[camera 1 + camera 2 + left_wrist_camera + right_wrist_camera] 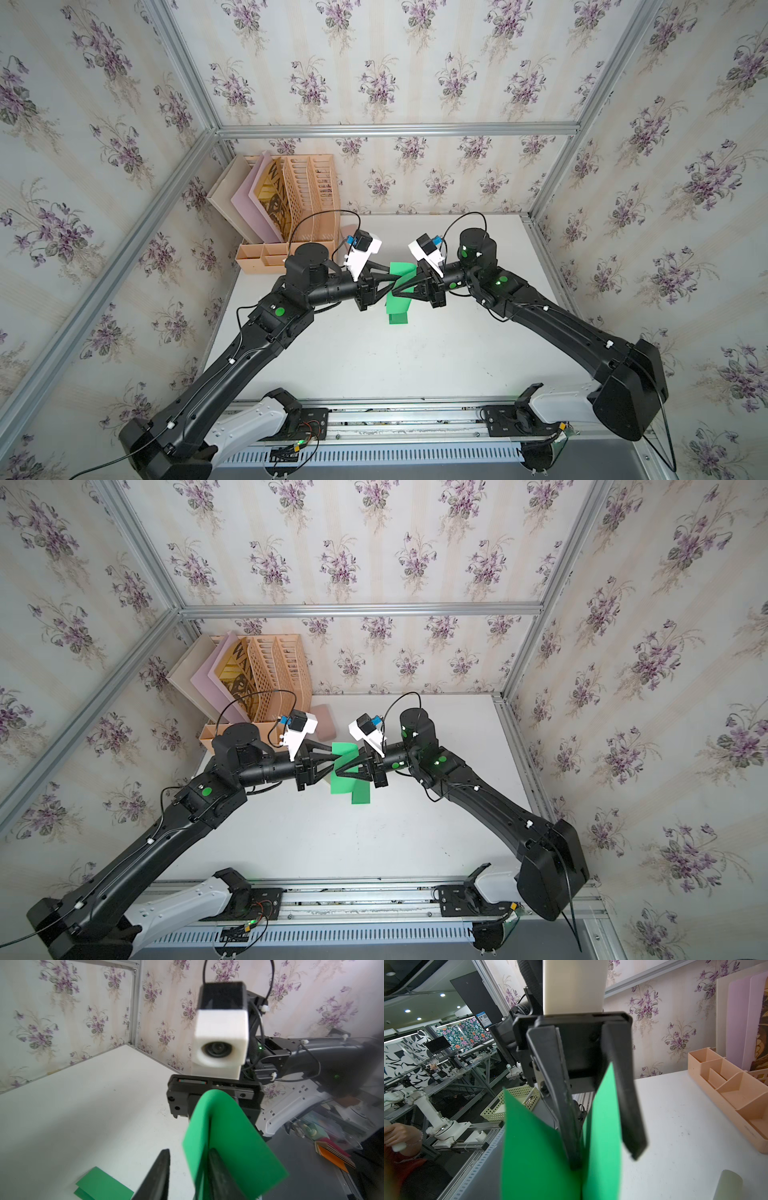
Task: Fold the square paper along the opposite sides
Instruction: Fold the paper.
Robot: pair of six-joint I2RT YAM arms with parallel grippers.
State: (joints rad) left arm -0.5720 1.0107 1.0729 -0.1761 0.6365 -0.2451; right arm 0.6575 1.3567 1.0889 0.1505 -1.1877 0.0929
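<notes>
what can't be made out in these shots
- Right end effector tips: the green paper hides them in the left wrist view.
- Folded piece: cut off by that view's edge.
- Lettered sheet in the organizer: dividers cover most letters in both top views.

Two black arms reach from the near corners and meet over the middle of the white tabletop (pixel 332 845). The left tool (pixel 338 759) and the right tool (pixel 338 774) point at each other, their tips very close. A green paper (pixel 345 751) stands bent between them, and the right tool is closed on it. Just nearer, a second green sheet (pixel 360 796) lies on the tabletop. At the far left stands a beige file organizer (pixel 286 671) holding pink boards (pixel 208 679).
</notes>
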